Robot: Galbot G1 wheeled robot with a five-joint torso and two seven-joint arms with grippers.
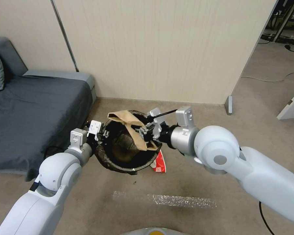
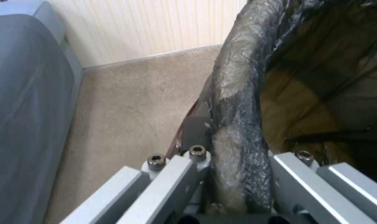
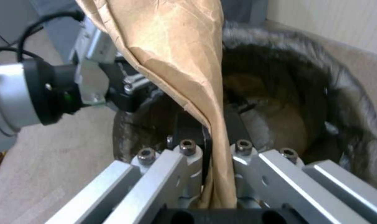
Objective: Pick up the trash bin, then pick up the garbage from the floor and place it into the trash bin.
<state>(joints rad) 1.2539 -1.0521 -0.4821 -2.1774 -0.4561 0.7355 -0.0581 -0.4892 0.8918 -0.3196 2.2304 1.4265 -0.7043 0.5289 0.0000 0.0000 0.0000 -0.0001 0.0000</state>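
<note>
Carpet floor (image 1: 199,182); tan paper bag (image 1: 134,129) pinched in right jaws over trash bin (image 1: 121,163).

Tan paper bag (image 1: 130,125), dark-lined trash bin (image 1: 121,164)

Before us the trash bin (image 1: 127,148) hangs above the floor (image 1: 186,182), our left gripper (image 1: 99,133) on its left rim, our right gripper (image 1: 146,132) on its right with a paper bag (image 1: 130,125) across the opening. A wrapper (image 1: 159,162) lies below, a sofa (image 1: 33,111) left, a wall (image 1: 160,49) behind.
</note>
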